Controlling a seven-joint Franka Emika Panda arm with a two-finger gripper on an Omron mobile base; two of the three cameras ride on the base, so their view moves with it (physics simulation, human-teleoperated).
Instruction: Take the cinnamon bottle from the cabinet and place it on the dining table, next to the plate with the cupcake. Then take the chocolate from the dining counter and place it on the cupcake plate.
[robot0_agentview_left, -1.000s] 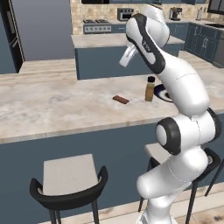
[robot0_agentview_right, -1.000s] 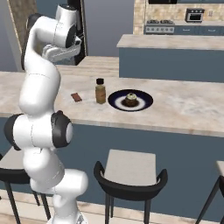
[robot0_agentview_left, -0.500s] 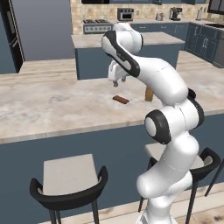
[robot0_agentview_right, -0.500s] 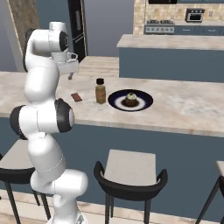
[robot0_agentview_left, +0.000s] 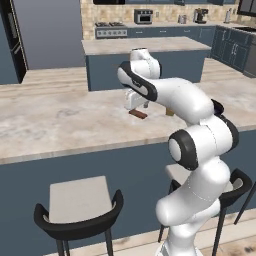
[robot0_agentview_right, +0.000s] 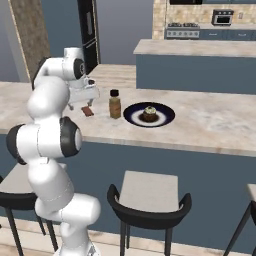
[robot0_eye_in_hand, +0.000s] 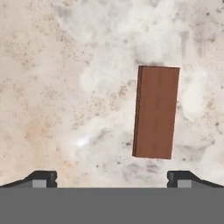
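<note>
Hand view gives us the chocolate (robot0_eye_in_hand: 156, 112) lying flat on the marbled surface (robot0_eye_in_hand: 65, 87), just beyond our claw (robot0_eye_in_hand: 112, 178), whose tips stand wide apart with nothing between them. From the right base view, we see the chocolate (robot0_agentview_right: 87, 111) beside the bottle (robot0_agentview_right: 115, 104), on the side away from the plate (robot0_agentview_right: 165, 114) with the cupcake (robot0_agentview_right: 149, 113). The bottle stands upright just beside that plate. Our claw (robot0_agentview_left: 131, 102) hangs low near the chocolate, not yet directly above it.

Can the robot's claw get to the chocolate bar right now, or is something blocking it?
Probably yes. The claw hangs open just short of the chocolate and off to one side, which lies flat on bare counter. The cinnamon bottle stands off to one side, so nothing seems to block the way down.
</note>
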